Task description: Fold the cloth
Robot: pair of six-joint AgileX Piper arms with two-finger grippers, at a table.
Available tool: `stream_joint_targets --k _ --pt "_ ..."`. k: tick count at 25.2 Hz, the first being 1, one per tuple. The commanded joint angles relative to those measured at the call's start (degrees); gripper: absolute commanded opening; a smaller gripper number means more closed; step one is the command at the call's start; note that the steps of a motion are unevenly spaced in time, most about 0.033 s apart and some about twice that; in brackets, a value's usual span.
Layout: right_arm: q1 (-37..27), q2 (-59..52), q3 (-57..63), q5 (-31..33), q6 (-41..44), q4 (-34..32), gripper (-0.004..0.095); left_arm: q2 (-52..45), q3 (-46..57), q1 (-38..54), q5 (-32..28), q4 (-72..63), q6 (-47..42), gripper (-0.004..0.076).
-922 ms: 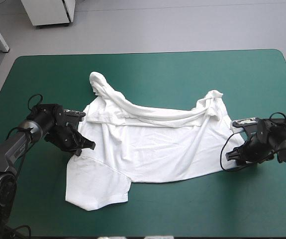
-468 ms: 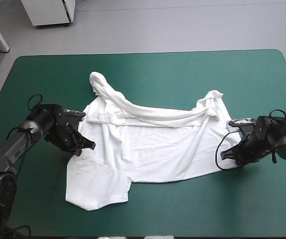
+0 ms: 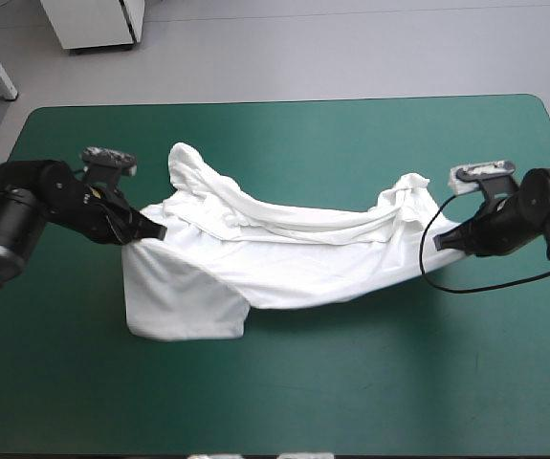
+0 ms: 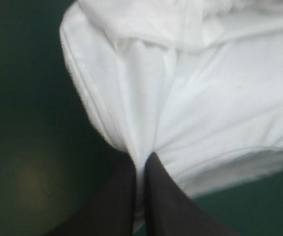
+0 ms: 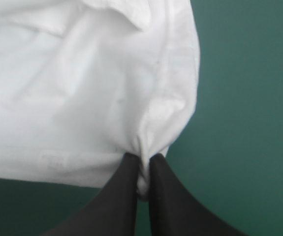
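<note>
Counter: teal-green cover, smooth and flat, with rounded far corners. Bare cover shows on every side of the cloth. Beyond the far edge there is a pale grey floor and the foot of a white cabinet.

T-shirt: white, strung between my two sets of jaws across the middle of the counter. It is drawn out into a long band from one pinch to the other and sags a little between them. A rolled ridge of cloth runs along the far side of the band. It ends in a rounded bunch just beyond my left jaws and a smaller bunch near my right jaws. Ahead of and under my left jaws a broad flap drops down and lies on the cover.

Left jaws: pressed all but together, pinching a thin gather of the T-shirt. Creases fan out from the pinch and the cloth spreads ahead of the jaws. Dark cover lies beside them on the outer side.

Right jaws: also nearly together, pinching a puckered edge of the T-shirt. A stitched hem runs ahead from the pinch, with cloth on the inner side and cover on the outer.

The two sets of jaws are well apart and point inward at each other, with the whole shirt between them.
</note>
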Motion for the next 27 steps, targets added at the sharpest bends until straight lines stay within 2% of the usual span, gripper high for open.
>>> stream_joint_targets --k 1,9,17,20,23,25,27 --pt "-0.04 -6.04 -9.12 2.36 0.12 2.48 -0.0017 -6.54 -10.62 -0.25 0.65 -0.27 -0.75 -0.0009" --pt "-0.04 -13.91 -25.45 1.91 1.02 5.48 -0.0017 -8.39 -35.85 -0.25 -0.36 -0.27 -1.00 -0.0009" --pt "0.35 -18.02 -41.71 -1.96 1.17 6.47 -0.0017 -10.80 -49.55 -0.25 -3.51 -0.72 -1.00 -0.0009" --pt "5.60 -19.53 -44.45 -2.42 1.84 3.49 -0.0017 -14.33 -51.01 -0.25 -3.91 -0.72 -0.59 -0.0009" --pt "13.40 -21.22 -45.00 0.68 6.21 -2.80 -0.0017 -17.33 -51.01 -2.65 -1.43 -0.08 -1.48 -0.0009" --pt "16.65 -22.75 -45.94 1.08 6.43 -4.38 -0.0017 -17.89 -51.01 -5.03 0.00 -0.08 -2.06 -0.0009" --pt "17.15 -22.86 -48.43 1.50 7.70 -5.79 -0.0017 -18.00 -51.01 -5.20 2.02 -0.49 -2.58 -0.0009"
